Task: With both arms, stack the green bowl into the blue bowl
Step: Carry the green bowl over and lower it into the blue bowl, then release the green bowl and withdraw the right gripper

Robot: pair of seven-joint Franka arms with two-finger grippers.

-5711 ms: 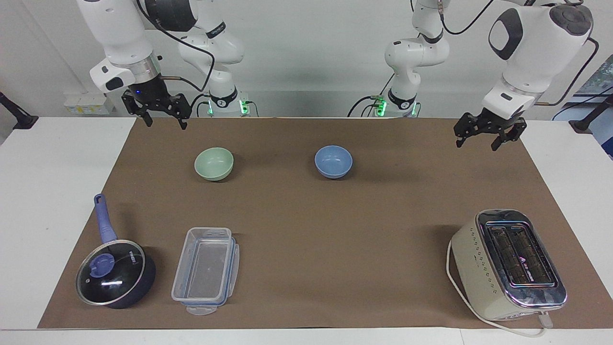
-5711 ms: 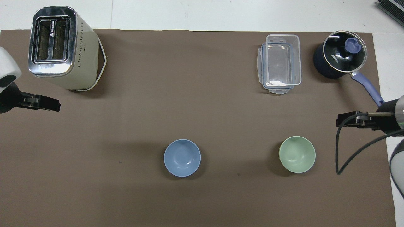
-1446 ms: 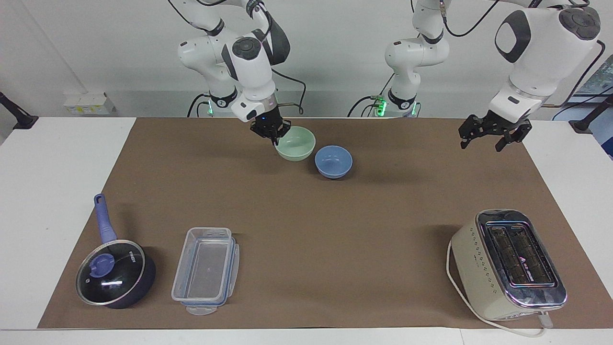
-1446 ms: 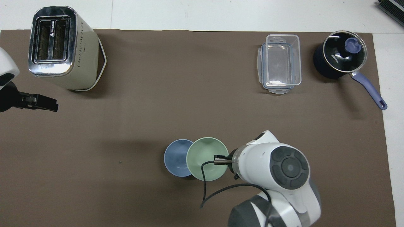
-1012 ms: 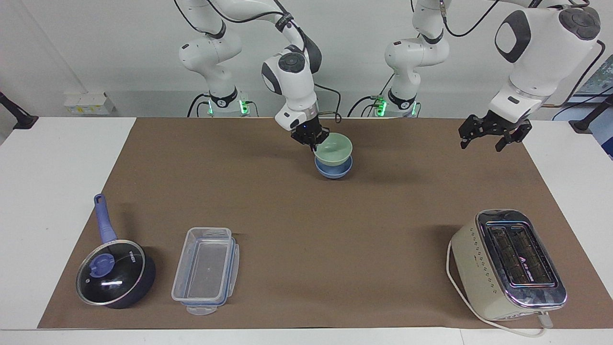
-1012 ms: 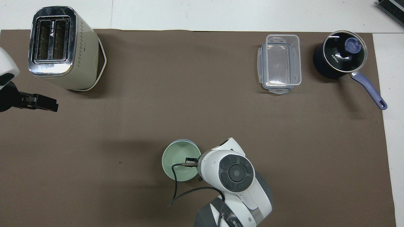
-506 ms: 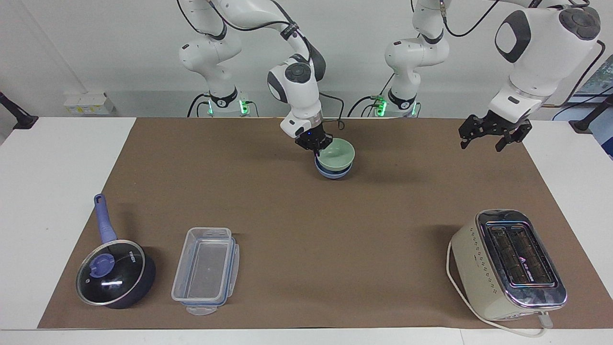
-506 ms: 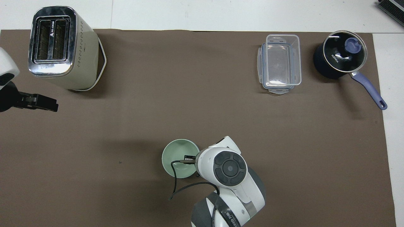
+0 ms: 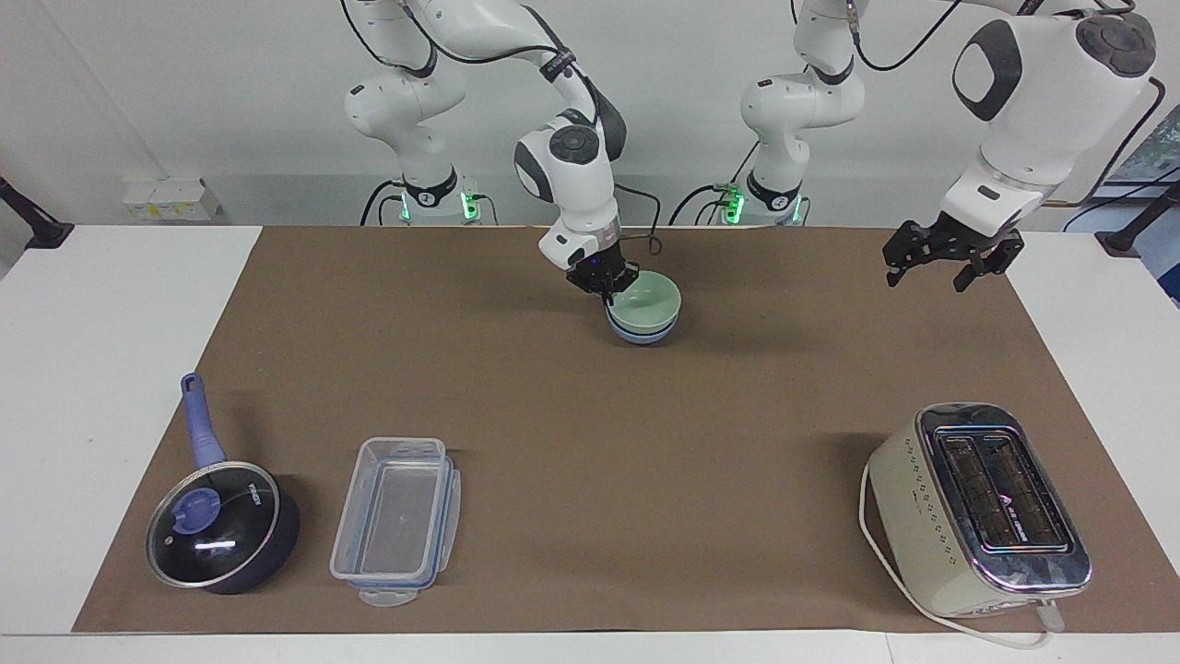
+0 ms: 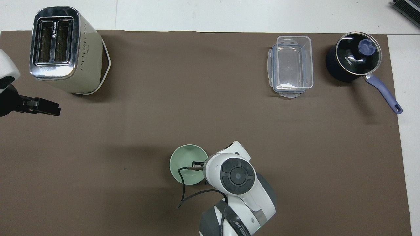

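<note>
The green bowl (image 9: 651,302) sits nested in the blue bowl (image 9: 640,336), whose lower wall alone shows under it, near the robots at mid-table. My right gripper (image 9: 608,289) is shut on the green bowl's rim at the side toward the right arm's end. In the overhead view the green bowl (image 10: 184,159) covers the blue bowl, and the right arm's wrist hides most of the right gripper (image 10: 197,164). My left gripper (image 9: 938,265) is open and empty, and waits in the air over the mat's edge at the left arm's end; it also shows in the overhead view (image 10: 49,108).
A cream toaster (image 9: 979,510) stands far from the robots at the left arm's end. A clear plastic container (image 9: 397,518) and a dark blue lidded saucepan (image 9: 219,524) stand far from the robots at the right arm's end. A brown mat (image 9: 645,461) covers the table.
My right gripper carried the green bowl over to the blue bowl and lowered it in; in the last half second it sank a little deeper. The left arm has not moved.
</note>
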